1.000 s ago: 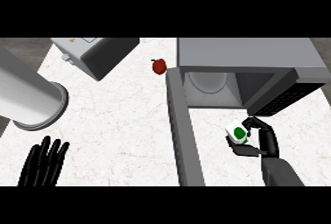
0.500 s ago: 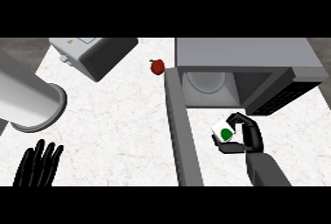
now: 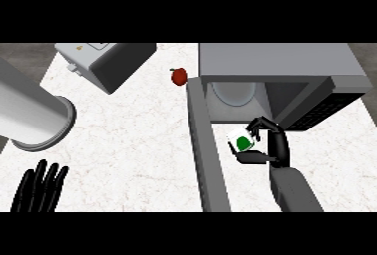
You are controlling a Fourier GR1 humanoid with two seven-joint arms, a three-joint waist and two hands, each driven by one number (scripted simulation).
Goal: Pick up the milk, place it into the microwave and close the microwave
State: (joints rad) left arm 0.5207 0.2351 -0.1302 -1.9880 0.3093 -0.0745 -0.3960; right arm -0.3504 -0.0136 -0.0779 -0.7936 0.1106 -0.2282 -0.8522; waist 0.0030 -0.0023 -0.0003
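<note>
The milk (image 3: pixel 243 140) is a small white carton with a green mark, held in front of the microwave's mouth with my right hand (image 3: pixel 270 144) curled round it. The grey microwave (image 3: pixel 280 62) stands at the upper right, its interior showing a round white plate (image 3: pixel 234 92). Its door (image 3: pixel 202 149) is swung open and runs down the picture as a grey bar left of the carton. My left hand (image 3: pixel 38 188) rests open at the lower left, fingers up.
A red apple (image 3: pixel 177 76) lies on the white counter (image 3: pixel 132 144) just left of the microwave. A grey toaster (image 3: pixel 106 61) stands at the upper left, and a large grey cylinder (image 3: pixel 29 114) lies at the left edge.
My right hand has carried the milk up and to the left, closer to the microwave's opening. The left hand has slid a little lower and left.
</note>
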